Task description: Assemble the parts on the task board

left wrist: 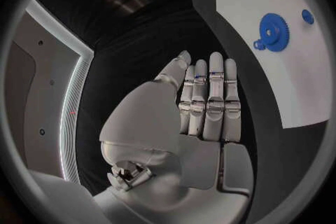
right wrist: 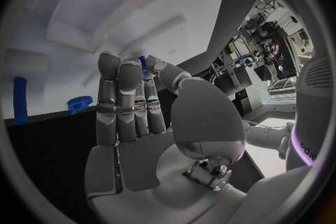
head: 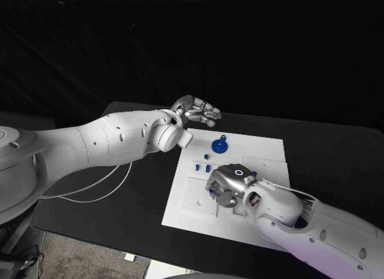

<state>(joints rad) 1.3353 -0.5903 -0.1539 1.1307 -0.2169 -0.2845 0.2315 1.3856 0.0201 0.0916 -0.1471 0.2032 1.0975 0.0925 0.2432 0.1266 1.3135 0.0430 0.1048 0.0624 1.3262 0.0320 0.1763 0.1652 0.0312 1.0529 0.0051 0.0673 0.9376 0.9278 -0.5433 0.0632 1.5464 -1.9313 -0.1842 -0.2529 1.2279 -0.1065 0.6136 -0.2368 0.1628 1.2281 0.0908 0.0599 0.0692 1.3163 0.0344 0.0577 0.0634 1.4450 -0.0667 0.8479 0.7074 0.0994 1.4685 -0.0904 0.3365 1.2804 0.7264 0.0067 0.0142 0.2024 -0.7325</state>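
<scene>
The white task board lies in the middle of the black table. A large blue gear sits near its far edge and also appears as the blue gear in the left wrist view. Small blue pegs stand beside it. My right hand hovers low over the board's middle; in the right wrist view a thin blue pin is pinched between its thumb and fingertips. My left hand is raised beyond the board's far left corner, its fingers straight and holding nothing.
In the right wrist view a blue peg and the large blue gear stand on the board near its edge. A white cable hangs off the table's left side. Bare black table lies right of the board.
</scene>
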